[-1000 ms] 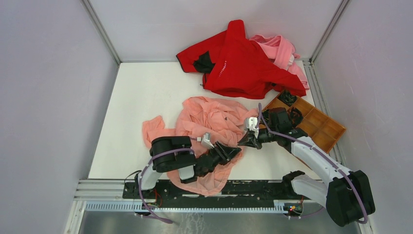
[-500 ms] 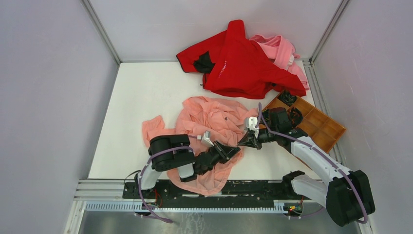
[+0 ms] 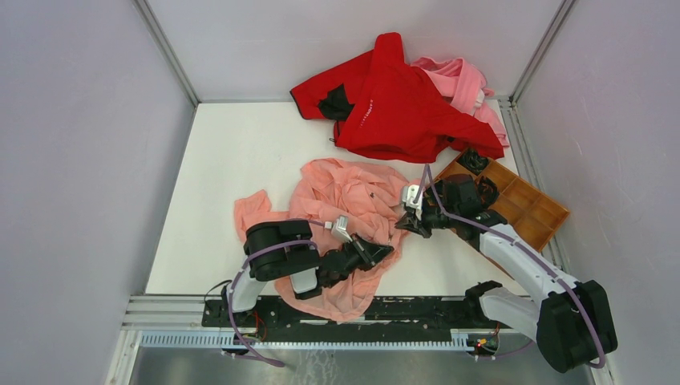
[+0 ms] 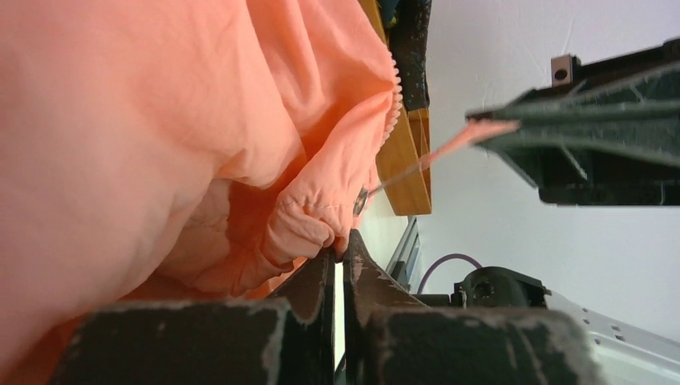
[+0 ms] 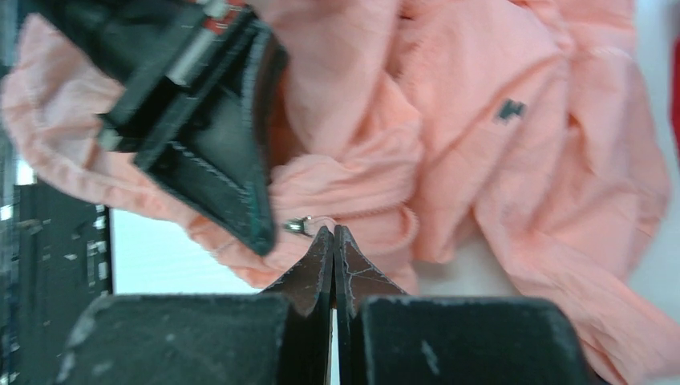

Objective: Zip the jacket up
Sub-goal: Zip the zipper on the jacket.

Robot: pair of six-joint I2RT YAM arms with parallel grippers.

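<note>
Jacket [image 3: 345, 192] is crumpled mid-table, its near part draped over the near edge. The cloth is thin, soft and light, so it'll likely bunch and slip; anchor the hem and pull the zipper taut. Left gripper [image 4: 338, 255] is pinched together on the hem fold by the metal slider [image 4: 361, 200]. Right gripper [image 5: 333, 232] is clamped on the pull tab [image 4: 481, 128]. Zipper teeth [image 4: 394, 92] line the edge.

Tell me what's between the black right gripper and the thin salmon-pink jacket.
A salmon pull tab on a thin metal link joins the right gripper to the jacket; the left wrist view shows it.
</note>
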